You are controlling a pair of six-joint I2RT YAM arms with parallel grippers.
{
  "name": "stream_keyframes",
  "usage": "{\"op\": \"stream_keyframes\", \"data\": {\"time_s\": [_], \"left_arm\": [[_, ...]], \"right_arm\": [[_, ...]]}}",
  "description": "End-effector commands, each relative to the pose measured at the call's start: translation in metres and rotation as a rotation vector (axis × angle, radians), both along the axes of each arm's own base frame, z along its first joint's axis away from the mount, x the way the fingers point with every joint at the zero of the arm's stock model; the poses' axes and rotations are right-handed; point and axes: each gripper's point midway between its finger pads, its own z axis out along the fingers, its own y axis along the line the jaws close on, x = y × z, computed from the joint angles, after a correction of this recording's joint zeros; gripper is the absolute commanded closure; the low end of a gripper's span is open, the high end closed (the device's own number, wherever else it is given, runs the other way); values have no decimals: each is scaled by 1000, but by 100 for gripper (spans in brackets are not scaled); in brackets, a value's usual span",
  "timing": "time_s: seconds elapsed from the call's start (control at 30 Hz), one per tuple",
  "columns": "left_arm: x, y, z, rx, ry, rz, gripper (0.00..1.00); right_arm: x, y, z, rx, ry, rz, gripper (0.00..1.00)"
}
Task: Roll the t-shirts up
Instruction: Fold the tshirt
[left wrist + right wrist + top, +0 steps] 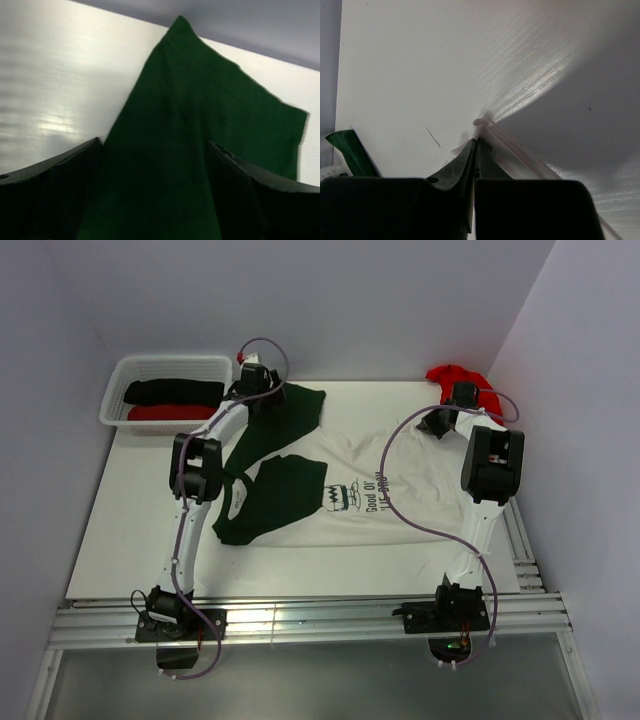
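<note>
The left gripper is seen with its 2 dark fingers spread wide, nothing pinched between them, and it is held just above a dark green sleeve, whose soft matte cloth lies flat and tapers to a point towards the far wall. The right gripper is closed, its 2 narrow tips pressed together on a thin pale fold at the hem of the white t-shirt. That shirt is spread flat across the middle of the smooth white table, with faint wrinkles, a dark cartoon print and a second green sleeve folded over near the left arm. At the far left corner a white plastic lattice basket is set, rectangular with rounded corners; 2 rolled pieces are laid in it side by side, a black t-shirt and a red roll. A crumpled red t-shirt is heaped at the far right, behind the right gripper.
</note>
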Motion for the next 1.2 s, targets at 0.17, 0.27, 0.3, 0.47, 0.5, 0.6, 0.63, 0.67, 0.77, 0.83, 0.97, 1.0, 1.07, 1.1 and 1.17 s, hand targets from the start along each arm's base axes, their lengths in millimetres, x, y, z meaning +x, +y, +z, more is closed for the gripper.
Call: {"op": "stream_keyframes", "data": {"time_s": [0.17,0.27,0.3,0.47,0.5,0.6,0.63,0.67,0.77,0.83,0.97,1.0,1.07,1.1,1.17], "left_arm": [[-6,-13,-10,117,29,-60,16],[-9,-15,-15,138,43,-68,23],[-10,-14,-14,150,41,-71,25],[-14,-11,-16,232,47,-63,40],[-15,-10,-17,241,52,-60,45],[-16,-7,-14,250,44,-43,50],[-14,-6,-12,251,31,-36,50],[-12,-2,-9,262,20,-17,51],[-6,4,3,290,-22,9,57],[-2,9,10,298,-47,25,62],[6,13,24,290,-89,35,78],[7,14,28,284,-100,36,84],[9,21,35,284,-111,56,96],[9,22,41,281,-119,59,100],[8,28,51,273,-128,71,100]], "right_arm": [[1,-3,4,-9,2,5,100],[1,-3,4,-8,3,5,100],[1,-3,4,-9,2,5,100],[0,-3,3,-7,6,6,100],[0,-3,3,-7,6,6,100],[1,-3,3,-6,5,5,100],[0,-3,3,-7,5,6,100],[1,-2,4,-7,3,7,100],[0,-3,2,-7,8,7,100],[0,-3,2,-6,8,6,100],[0,-4,3,-11,4,3,100],[0,-4,3,-11,4,3,100],[-2,-4,3,-13,5,-1,100],[-1,-4,4,-13,3,-7,100],[-1,-4,5,-4,-11,-4,100]]}}
